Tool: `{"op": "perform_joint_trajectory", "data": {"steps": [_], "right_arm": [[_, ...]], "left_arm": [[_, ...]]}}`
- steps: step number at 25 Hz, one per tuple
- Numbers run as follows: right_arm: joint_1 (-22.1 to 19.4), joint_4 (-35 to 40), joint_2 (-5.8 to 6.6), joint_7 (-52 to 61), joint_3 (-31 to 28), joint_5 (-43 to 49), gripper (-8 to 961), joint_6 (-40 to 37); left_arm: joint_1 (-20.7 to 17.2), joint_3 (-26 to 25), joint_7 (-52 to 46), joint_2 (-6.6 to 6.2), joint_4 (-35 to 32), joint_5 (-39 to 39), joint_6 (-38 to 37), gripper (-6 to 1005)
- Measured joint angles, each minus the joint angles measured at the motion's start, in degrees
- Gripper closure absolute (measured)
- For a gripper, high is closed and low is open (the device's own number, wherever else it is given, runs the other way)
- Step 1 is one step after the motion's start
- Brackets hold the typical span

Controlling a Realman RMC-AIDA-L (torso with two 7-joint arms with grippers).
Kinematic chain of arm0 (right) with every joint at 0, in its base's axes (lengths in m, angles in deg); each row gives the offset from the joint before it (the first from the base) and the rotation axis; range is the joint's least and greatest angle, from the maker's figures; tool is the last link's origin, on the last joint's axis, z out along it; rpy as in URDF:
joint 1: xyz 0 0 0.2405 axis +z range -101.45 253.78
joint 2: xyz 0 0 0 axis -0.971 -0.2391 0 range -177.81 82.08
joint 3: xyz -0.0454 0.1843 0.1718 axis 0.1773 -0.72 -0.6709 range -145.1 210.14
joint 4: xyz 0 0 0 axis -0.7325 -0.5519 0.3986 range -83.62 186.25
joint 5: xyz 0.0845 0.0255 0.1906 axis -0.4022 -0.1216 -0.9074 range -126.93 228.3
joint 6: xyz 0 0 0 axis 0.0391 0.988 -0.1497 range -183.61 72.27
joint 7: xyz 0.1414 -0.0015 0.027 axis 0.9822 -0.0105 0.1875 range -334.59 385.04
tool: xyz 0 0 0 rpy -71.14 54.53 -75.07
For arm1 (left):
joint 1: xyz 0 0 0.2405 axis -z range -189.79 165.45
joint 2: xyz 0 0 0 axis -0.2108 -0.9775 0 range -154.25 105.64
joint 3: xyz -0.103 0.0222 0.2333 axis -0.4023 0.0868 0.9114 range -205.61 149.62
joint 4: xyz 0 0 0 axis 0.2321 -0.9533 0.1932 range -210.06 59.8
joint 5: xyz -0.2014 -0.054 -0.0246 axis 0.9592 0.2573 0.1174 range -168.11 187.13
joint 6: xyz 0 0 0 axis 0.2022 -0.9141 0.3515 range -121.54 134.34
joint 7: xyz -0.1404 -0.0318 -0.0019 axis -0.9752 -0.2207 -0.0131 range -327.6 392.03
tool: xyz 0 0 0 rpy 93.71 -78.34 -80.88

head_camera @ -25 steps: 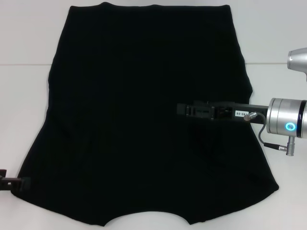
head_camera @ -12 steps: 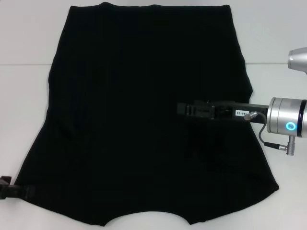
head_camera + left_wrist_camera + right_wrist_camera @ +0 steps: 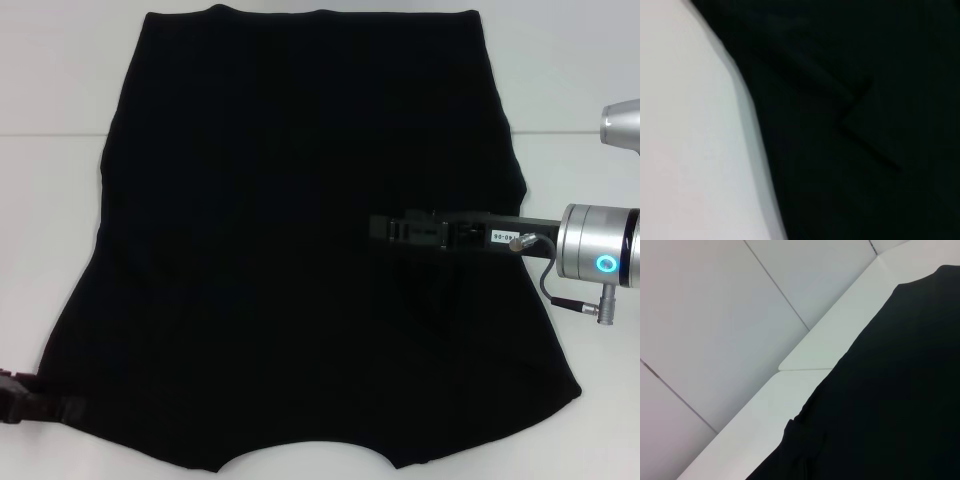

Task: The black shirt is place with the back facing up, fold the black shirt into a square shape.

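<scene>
The black shirt (image 3: 280,250) lies spread flat on the white table (image 3: 45,210), plain side up, with no lettering showing. My right gripper (image 3: 378,228) reaches in from the right, held level over the shirt's right half, its silver wrist (image 3: 595,248) beyond the shirt's edge. My left gripper (image 3: 55,408) is low at the shirt's near left corner, right at the sleeve edge. The left wrist view shows the shirt's edge (image 3: 865,125) with a fold crease, on the table. The right wrist view shows the shirt's far part (image 3: 890,410).
The white table (image 3: 805,360) has a seam across it (image 3: 50,135) and bare strips left and right of the shirt. A pale panelled wall (image 3: 715,300) stands beyond the table's far edge. The shirt's near edge shows whole just above the bottom of the head view.
My left gripper has moved nearer along the shirt's left corner, lower in the head view. The right arm and the shirt have not visibly moved.
</scene>
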Motion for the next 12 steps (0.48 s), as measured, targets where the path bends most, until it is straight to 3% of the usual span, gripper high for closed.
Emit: {"op": "perform_joint_trajectory", "data": {"steps": [12], "right_arm": [[-0.12, 0.00, 0.15, -0.13, 0.00, 0.00, 44, 0.01]], "left_arm": [[1.07, 2.08, -0.05, 0.14, -0.06, 0.67, -2.15, 68]]}}
